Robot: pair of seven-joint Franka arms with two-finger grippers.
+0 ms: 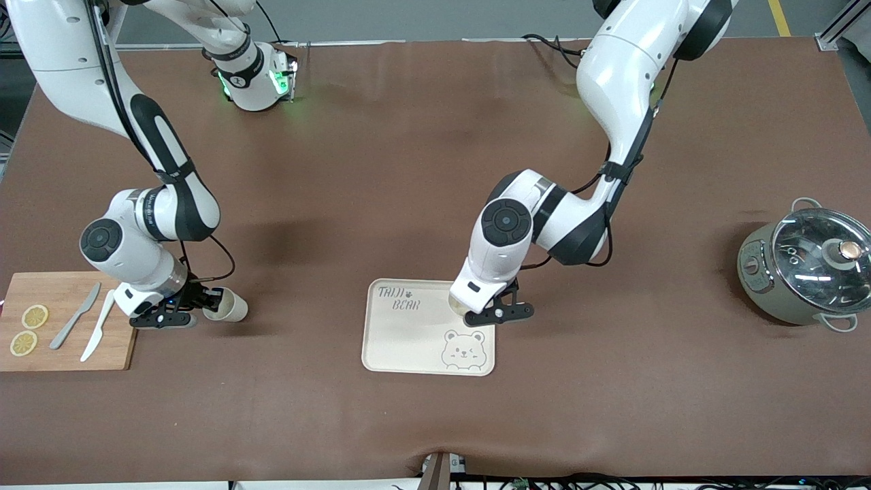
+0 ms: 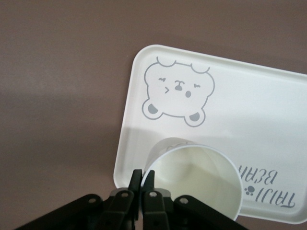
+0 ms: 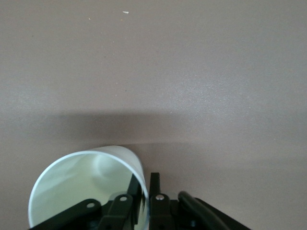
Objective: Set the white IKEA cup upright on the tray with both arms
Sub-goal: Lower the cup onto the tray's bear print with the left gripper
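There are two white cups. My left gripper (image 1: 468, 310) is shut on the rim of one cup (image 1: 457, 304), which is held mouth up above the cream tray (image 1: 408, 340), at the tray's edge toward the left arm's end. The left wrist view shows this gripper (image 2: 143, 178) pinching the cup's wall (image 2: 196, 177), with the tray's bear face (image 2: 178, 91) close by. My right gripper (image 1: 207, 301) is closing on the rim of the second cup (image 1: 228, 306), standing upright on the brown mat beside the cutting board. The right wrist view shows that gripper (image 3: 147, 189) on the second cup (image 3: 81, 187).
A wooden cutting board (image 1: 68, 354) with two lemon slices (image 1: 34, 316) and two knives (image 1: 75, 316) lies at the right arm's end. A grey pot with a glass lid (image 1: 806, 265) stands at the left arm's end.
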